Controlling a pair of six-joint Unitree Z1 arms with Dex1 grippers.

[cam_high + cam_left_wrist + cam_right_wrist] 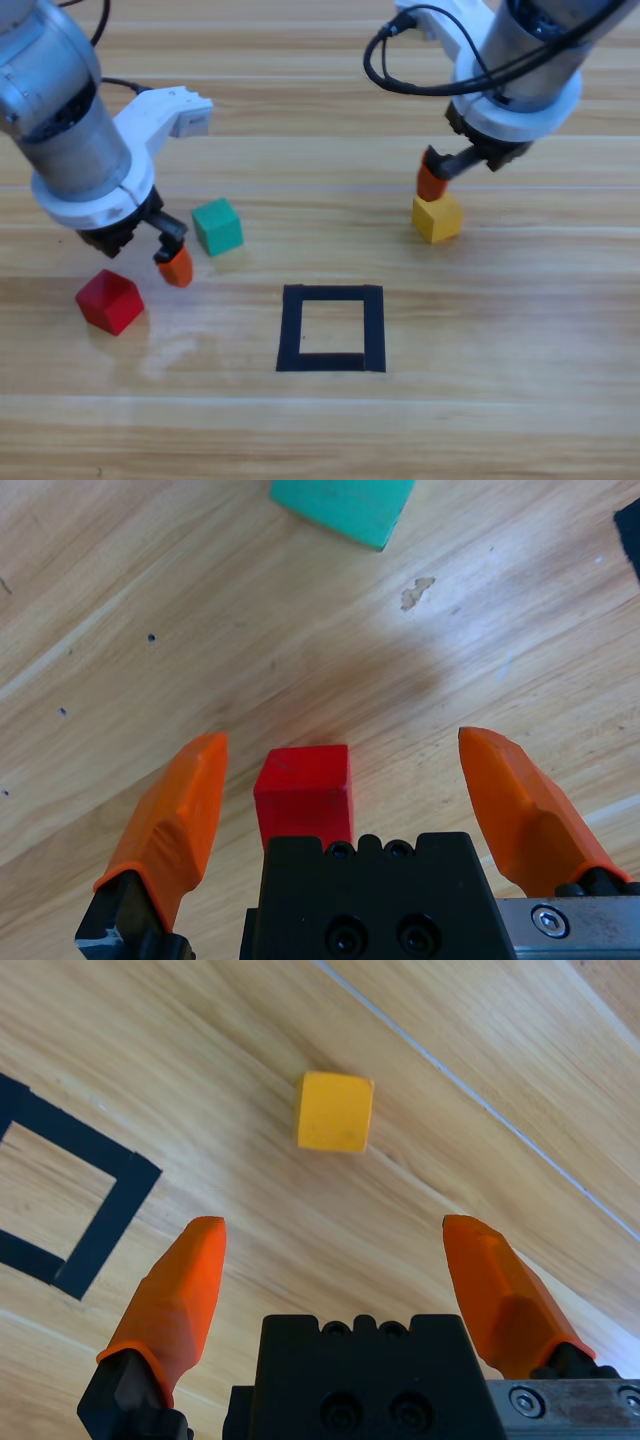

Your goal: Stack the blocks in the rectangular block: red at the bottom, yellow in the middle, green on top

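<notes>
Fingers (495, 800) of left gripper (340, 780) spread around red cube (303, 790)

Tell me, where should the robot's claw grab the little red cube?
Best on two opposite flat sides of the red cube, coming down from above. It sits flat on the bare table with nothing touching it, and the open left gripper already has an orange jaw on either side, so closing there should probably hold it squarely.

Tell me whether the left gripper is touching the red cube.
Apart. The left wrist view shows the left gripper open, with bare wood between the red cube and each orange jaw.
</notes>
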